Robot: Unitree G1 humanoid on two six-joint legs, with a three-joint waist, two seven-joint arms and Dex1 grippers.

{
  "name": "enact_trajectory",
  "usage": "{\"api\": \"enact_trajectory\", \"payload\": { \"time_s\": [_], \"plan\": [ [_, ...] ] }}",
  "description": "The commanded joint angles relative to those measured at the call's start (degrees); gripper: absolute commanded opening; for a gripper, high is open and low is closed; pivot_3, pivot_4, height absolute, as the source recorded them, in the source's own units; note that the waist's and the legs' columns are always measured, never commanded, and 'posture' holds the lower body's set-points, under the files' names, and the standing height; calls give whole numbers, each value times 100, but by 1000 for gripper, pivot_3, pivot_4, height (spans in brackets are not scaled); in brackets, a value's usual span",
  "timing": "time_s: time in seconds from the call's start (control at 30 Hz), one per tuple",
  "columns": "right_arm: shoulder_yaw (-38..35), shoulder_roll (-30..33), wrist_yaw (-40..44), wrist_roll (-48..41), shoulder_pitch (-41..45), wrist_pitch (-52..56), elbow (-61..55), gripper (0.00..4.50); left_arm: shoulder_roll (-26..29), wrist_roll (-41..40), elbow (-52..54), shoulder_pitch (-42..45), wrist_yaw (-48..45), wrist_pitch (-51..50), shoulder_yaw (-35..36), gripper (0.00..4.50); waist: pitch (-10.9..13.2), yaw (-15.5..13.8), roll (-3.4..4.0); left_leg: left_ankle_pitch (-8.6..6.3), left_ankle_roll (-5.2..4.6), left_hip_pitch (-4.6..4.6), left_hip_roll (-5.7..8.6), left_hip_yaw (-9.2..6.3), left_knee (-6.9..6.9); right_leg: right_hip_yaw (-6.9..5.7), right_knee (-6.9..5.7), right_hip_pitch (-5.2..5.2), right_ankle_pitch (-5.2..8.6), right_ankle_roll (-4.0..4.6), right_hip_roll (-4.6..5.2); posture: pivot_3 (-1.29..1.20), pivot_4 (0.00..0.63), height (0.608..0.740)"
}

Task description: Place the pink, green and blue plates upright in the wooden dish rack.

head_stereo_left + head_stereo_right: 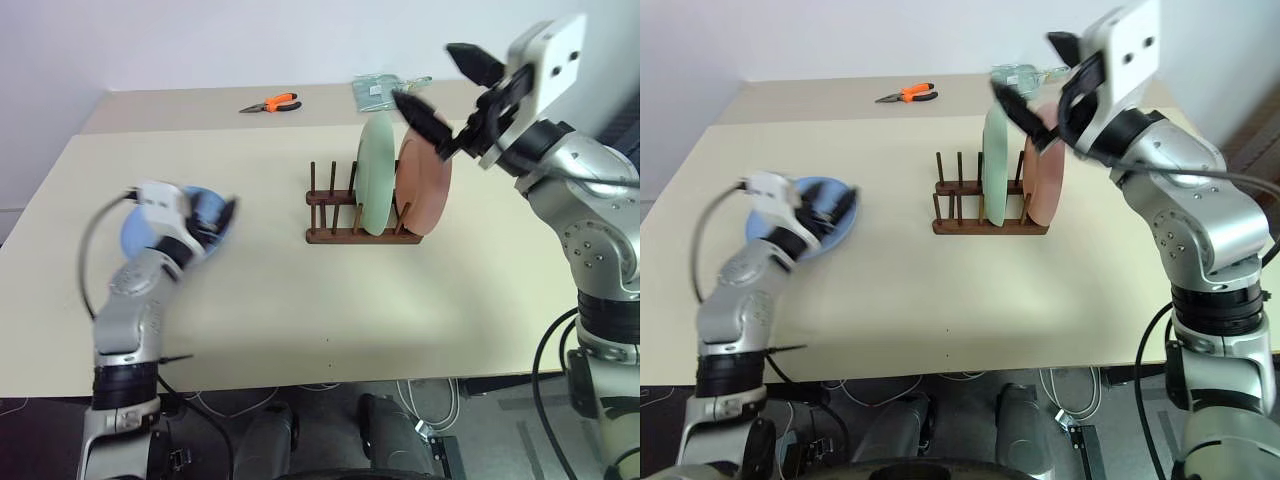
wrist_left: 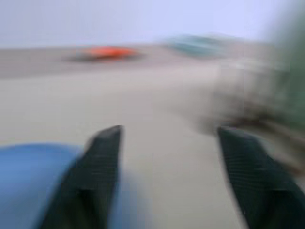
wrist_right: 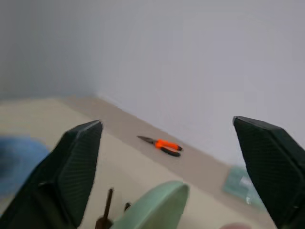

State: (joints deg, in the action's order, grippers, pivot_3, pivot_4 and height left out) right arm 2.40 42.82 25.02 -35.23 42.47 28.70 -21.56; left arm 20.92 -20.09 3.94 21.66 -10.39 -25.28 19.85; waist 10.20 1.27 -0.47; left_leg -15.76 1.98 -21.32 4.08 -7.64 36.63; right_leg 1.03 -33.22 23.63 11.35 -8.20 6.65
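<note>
My right fingers (image 1: 440, 85) are spread wide, holding nothing, raised just above the tops of the green plate (image 1: 376, 170) and pink plate (image 1: 423, 182). Both plates stand upright in the wooden dish rack (image 1: 335, 213) near the middle of the surface (image 1: 300, 300), pink at the rack's right end, green just beside it on its left. Left slots hold bare pegs. My left fingers (image 2: 167, 181) are released too, over the blue plate (image 1: 825, 232), which lies flat toward the left edge of the surface. Orange pliers (image 1: 271, 103) and a clear packet (image 1: 380, 88) lie near the far edge.
</note>
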Motion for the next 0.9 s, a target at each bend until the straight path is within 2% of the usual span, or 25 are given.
{"api": "enact_trajectory", "payload": {
  "time_s": [0.03, 0.2, 0.37, 0.47, 0.63, 0.67, 0.77, 0.9],
  "plan": [
    [534, -186, 587, 491, -175, -354, -260, 4500, 166, 381, -102, 171, 1493, -564, 947, 3772, -3, -17, -15, 0, 1, 0, 0, -1, -2, 0, 0, 1, 0, -1, 0, 0, 150, 740],
    [821, -528, 881, 1012, -322, -594, -95, 4500, 16, 38, 135, 217, 2030, -1392, 1491, 3772, 14, -131, -53, 9, 16, -13, 14, -9, 4, 0, 2, 2, -14, 21, 10, 0, 150, 740],
    [956, -809, 1104, 1392, -469, -785, 17, 4500, -740, -1481, 554, 262, 2198, -2738, 2357, 3772, 12, -203, -78, 8, 19, -11, 14, -17, 9, -6, 3, -7, -14, 22, 10, 0, 150, 740],
    [926, -958, 1122, 1571, -507, -847, 28, 4500, -1126, -1934, 443, 376, 2597, -2898, 2768, 2925, 17, -186, -88, 10, 21, -11, 13, -19, 9, -7, 0, -3, -14, 22, 9, 0, 150, 740],
    [863, -1076, 1121, 1767, -555, -842, 9, 4500, -1279, -2226, 259, 479, 2998, -2848, 2980, 374, 16, -184, -88, 14, 29, -7, 10, -17, 2, -8, -4, 0, -15, 24, 3, 0, 150, 740],
    [818, -1077, 1145, 1722, -565, -752, 0, 4500, -1214, -2188, 251, 493, 2876, -2767, 2827, 20, 16, -185, -89, 14, 30, -8, 10, -16, 2, -8, -4, 0, -15, 24, 4, 0, 150, 740],
    [803, -1001, 1253, 1740, -567, -648, -53, 4500, -1006, -2051, 606, 566, 2023, -2242, 2041, 20, 21, -207, -101, 16, 34, -11, 11, -17, 2, -9, -2, 0, -16, 25, 4, 0, 150, 740],
    [1254, -834, 1416, 2551, -467, -1209, -61, 4500, -709, -1981, 1200, 736, 1215, -1927, 1087, 20, 21, -205, -105, 19, 38, -16, 15, -16, 3, -8, 4, -2, -17, 29, 6, 0, 150, 740]
  ]
}}
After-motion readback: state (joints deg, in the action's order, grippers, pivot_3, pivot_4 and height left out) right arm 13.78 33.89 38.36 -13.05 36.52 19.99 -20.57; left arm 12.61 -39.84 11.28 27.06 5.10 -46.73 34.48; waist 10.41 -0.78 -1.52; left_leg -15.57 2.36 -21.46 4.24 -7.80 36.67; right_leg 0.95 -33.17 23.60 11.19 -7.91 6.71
